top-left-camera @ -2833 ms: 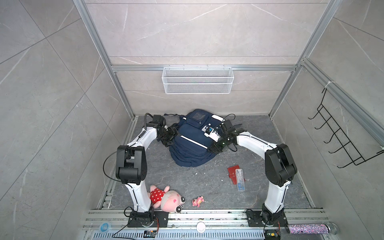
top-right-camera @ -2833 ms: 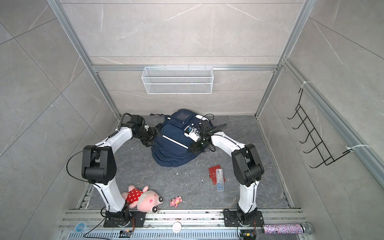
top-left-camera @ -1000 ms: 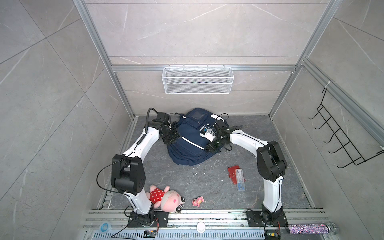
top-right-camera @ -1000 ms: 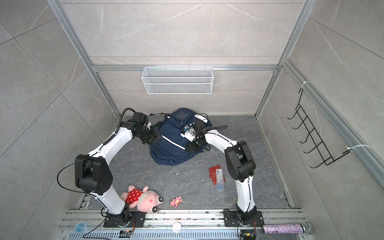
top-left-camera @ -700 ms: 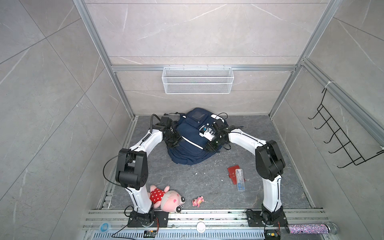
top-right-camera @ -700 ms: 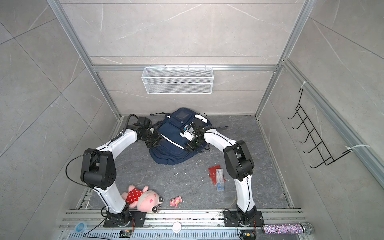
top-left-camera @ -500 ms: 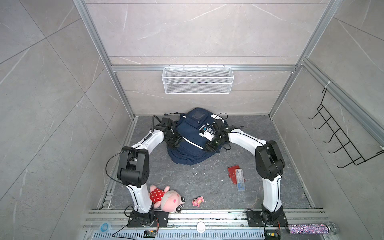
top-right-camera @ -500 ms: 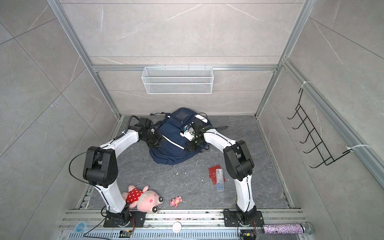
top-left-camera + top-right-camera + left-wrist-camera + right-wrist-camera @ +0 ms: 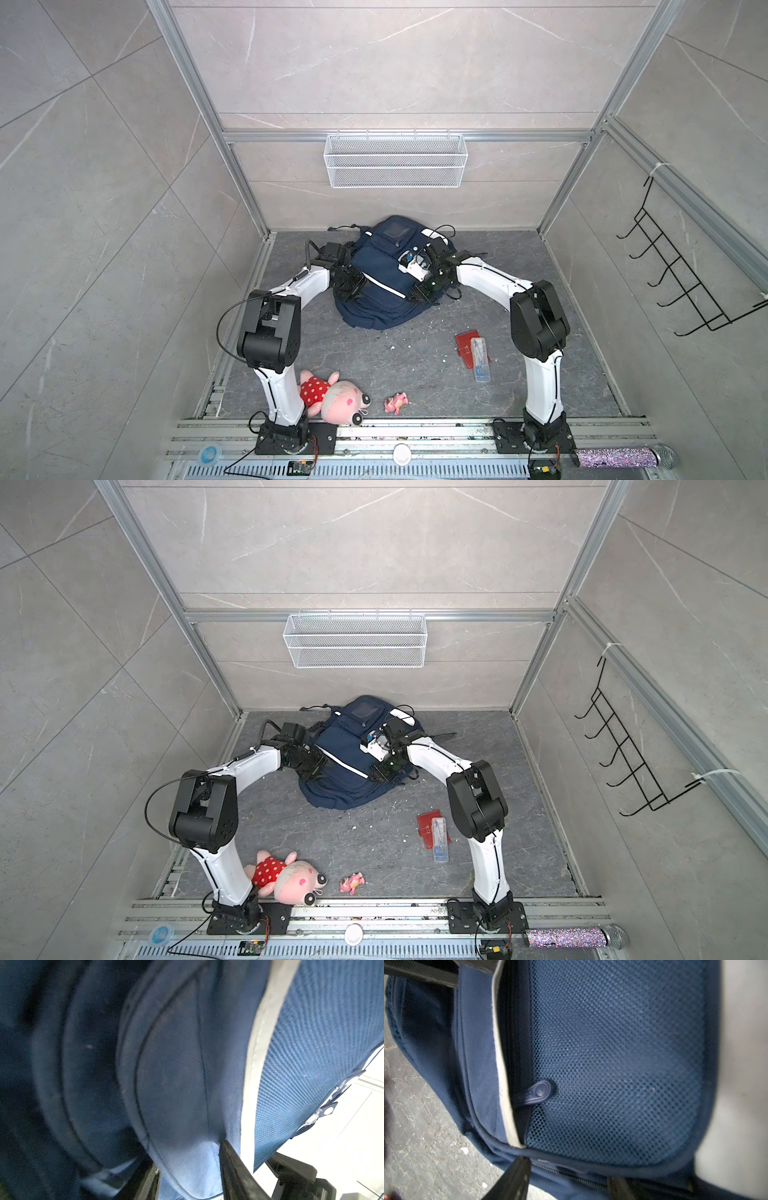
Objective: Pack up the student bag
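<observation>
Student bag (image 9: pixel 376 305) between left claw (image 9: pixel 352 291) and right claw (image 9: pixel 419 291)

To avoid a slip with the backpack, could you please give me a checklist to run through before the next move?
1. Left gripper holds the navy backpack: its jaws are still closing on the fabric: not ok yet.
2. Right gripper grip: fingers straddle the backpack's zipped edge: cannot tell.
3. Main compartment open: cannot tell.
4. Red wallet and clear plastic case packed: not ok, both on the floor.
5. Plush pig packed: not ok, also on the floor.
</observation>
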Action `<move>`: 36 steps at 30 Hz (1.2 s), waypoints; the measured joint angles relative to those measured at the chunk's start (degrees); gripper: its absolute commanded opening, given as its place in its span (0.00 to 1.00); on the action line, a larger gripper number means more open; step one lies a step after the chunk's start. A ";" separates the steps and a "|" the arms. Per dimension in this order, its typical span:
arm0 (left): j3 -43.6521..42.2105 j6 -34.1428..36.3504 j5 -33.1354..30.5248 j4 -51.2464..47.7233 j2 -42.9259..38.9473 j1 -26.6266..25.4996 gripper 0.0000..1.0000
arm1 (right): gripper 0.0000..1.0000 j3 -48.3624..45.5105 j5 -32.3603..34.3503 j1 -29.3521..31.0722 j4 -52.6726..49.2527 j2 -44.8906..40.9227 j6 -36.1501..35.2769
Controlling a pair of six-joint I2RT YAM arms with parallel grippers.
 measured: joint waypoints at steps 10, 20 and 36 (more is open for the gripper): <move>-0.70 -1.70 -1.38 2.54 0.68 -0.22 0.00 | 0.61 -2.49 -1.27 -0.02 3.08 -0.85 0.20; -0.07 -1.16 2.73 2.47 -2.95 -0.24 0.00 | 0.69 -12.50 -4.24 0.11 6.78 -13.38 2.49; 6.34 1.07 13.14 -3.10 -7.56 2.34 0.00 | 0.65 -23.02 -7.37 -2.36 9.49 -27.47 5.25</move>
